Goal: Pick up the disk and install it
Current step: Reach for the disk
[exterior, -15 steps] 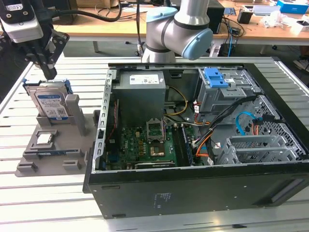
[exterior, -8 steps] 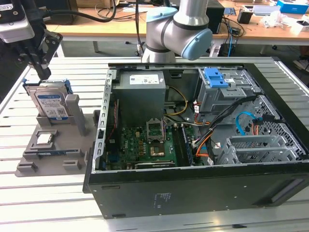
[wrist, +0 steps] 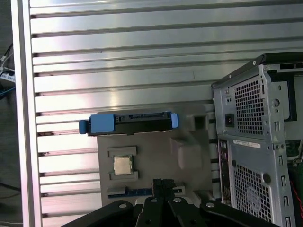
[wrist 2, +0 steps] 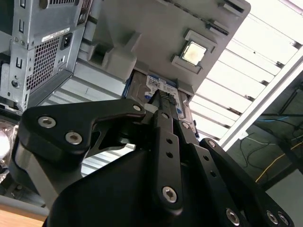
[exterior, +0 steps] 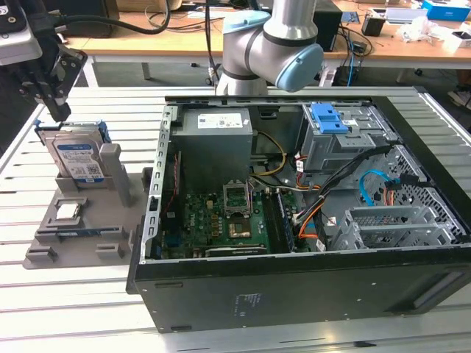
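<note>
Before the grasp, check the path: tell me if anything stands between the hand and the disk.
Nothing visible does. The hand hangs above the disk, which stands upright in the grey holder; only air lies between them.

exterior view: taken from high up, well back, open computer case centred, grey holder at 9 o'clock | first wrist view: holder faced straight down | second wrist view: holder seen close, obliquely | shared: holder, case
</note>
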